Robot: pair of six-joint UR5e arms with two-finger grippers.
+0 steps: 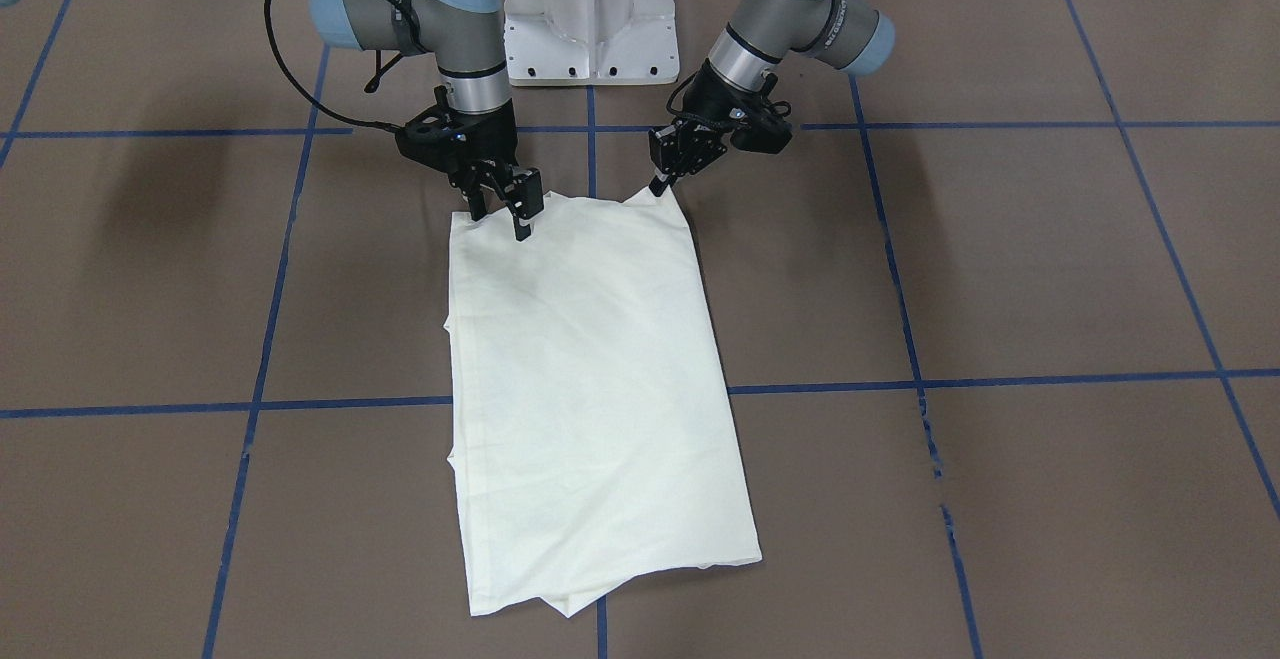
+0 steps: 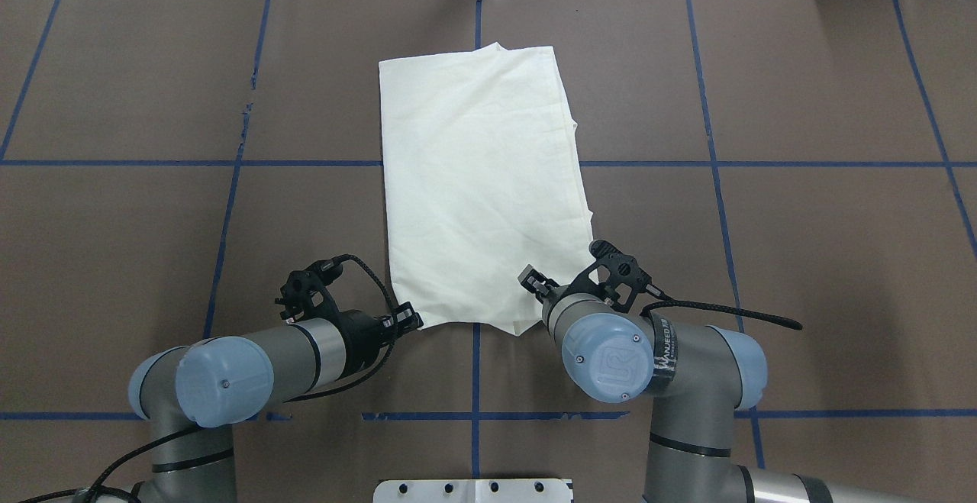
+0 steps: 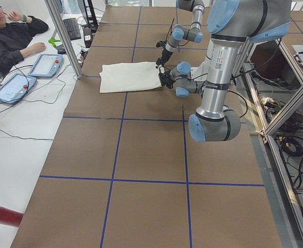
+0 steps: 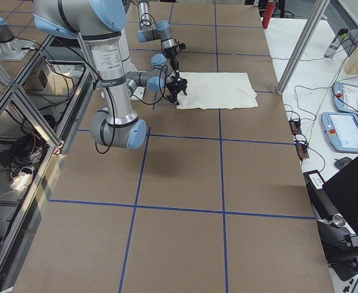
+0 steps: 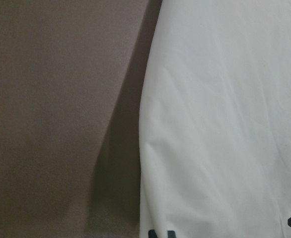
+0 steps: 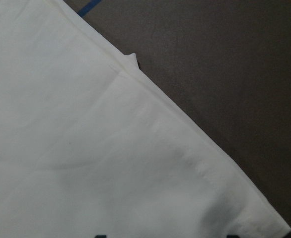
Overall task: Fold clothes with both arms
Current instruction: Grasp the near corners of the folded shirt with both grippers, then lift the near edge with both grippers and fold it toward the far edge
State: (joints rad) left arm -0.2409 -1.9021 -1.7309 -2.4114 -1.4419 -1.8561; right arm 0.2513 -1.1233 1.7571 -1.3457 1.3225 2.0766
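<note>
The shirt (image 1: 590,369) lies flat in the middle of the table (image 1: 1050,239), folded into a long, slightly skewed rectangle of thin, matte, pale cream cloth with soft creases and a plain upper face; the right wrist view shows a stitched hem along one edge. At the end away from the robot the under-layers poke out as uneven points, and small folds jut from one long side. The table is covered in dull brown, paper-like sheeting marked into big squares by blue tape (image 1: 1000,380). The left arm (image 2: 305,350) and right arm (image 2: 664,365), silver-grey tubes with light-blue caps and black cables, reach down to the shirt's end nearest the robot, one at each corner. The right pincer (image 1: 500,217) has its black fingers spread wide, tips at the cloth just inside its corner, gripping nothing. The left pincer (image 1: 660,186) meets the other corner, where the cloth rises in a small peak. From the front its fingers look close together, but its wrist view shows only two dark scraps cut off at the bottom edge, yet it pinches the cloth. From overhead the right arm's wrist joint hides most of its pincer, and both wrist views are filled with blurred cloth and brown table
</note>
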